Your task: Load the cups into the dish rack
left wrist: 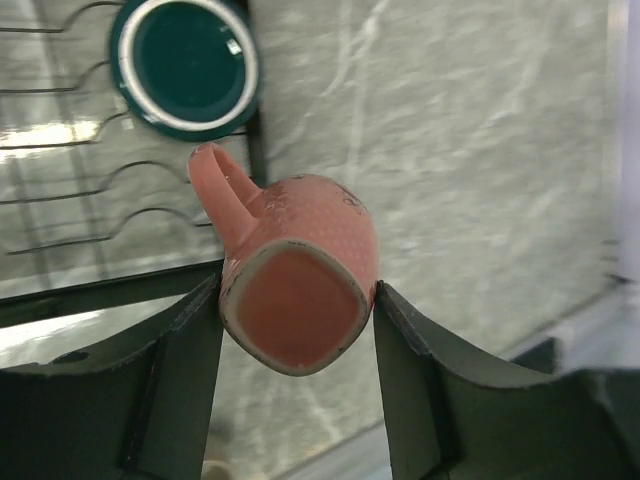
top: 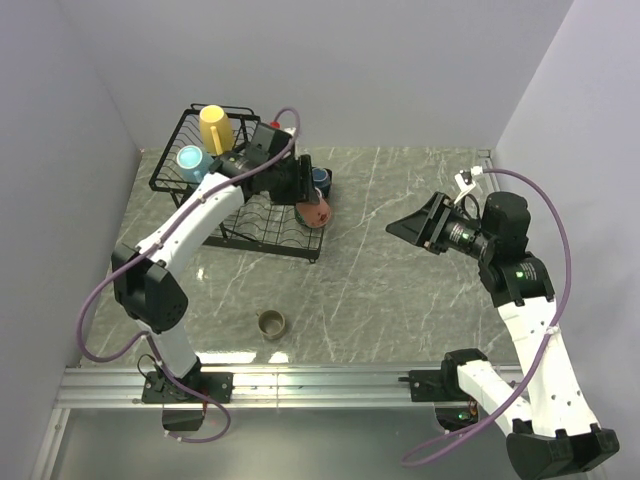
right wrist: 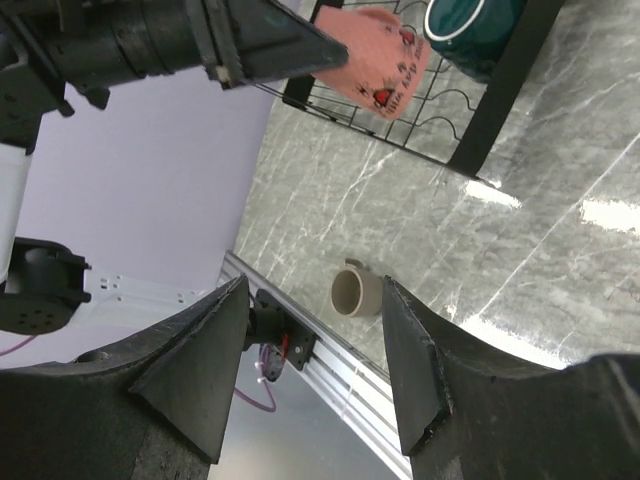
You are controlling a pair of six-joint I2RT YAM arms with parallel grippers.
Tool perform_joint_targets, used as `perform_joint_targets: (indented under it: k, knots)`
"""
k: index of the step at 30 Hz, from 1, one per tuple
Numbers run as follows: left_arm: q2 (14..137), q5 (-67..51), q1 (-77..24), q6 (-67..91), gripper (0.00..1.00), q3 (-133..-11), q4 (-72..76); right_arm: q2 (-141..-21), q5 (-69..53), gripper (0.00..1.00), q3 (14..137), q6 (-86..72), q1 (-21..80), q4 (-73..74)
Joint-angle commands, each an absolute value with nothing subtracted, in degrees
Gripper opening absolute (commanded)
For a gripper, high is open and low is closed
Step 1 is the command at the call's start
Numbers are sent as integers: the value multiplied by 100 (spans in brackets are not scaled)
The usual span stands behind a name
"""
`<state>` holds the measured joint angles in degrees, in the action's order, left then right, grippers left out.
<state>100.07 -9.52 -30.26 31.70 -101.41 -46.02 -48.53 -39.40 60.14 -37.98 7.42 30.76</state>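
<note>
My left gripper (top: 312,203) is shut on the salmon-red mug (top: 316,211), held on its side over the right edge of the black wire dish rack (top: 252,236). In the left wrist view the mug (left wrist: 300,255) shows its base between my fingers (left wrist: 190,340). A dark teal mug (left wrist: 185,62) stands in the rack just beyond it (top: 321,179). A yellow mug (top: 215,128) and a light blue mug (top: 190,159) sit in the raised basket. An olive-brown mug (top: 270,322) stands on the table. My right gripper (top: 408,228) is open and empty, in mid-air.
The rack's slotted tray wires (left wrist: 70,185) lie left of the held mug. The right wrist view shows the olive-brown mug (right wrist: 357,292) between my open fingers but far below, the left arm (right wrist: 150,40), and the aluminium rail (right wrist: 340,375) at the near table edge. Walls enclose three sides.
</note>
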Motion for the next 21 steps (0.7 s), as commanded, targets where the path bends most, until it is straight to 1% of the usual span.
perform_joint_targets:
  k: [1, 7, 12, 19, 21]
  knots:
    - [9914, 174, -3278, 2646, 0, -10223, -4659, -4764, -3876, 63, 5977, -3700, 756, 2988]
    - [9545, 737, -3366, 2523, 0, -9187, -3868, -4746, -3841, 62, 5994, -3648, 773, 3120]
    - [9440, 1353, -3507, 2391, 0, -8825, -3482, -4755, -3832, 62, 5977, -3604, 765, 3234]
    - [9527, 1415, -3507, 2566, 0, -8420, -2980, -4851, -3806, 62, 6082, -3525, 773, 3471]
    - [9580, 1660, -3568, 2636, 0, -8367, -2901, -4860, -3779, 62, 6117, -3498, 773, 3515]
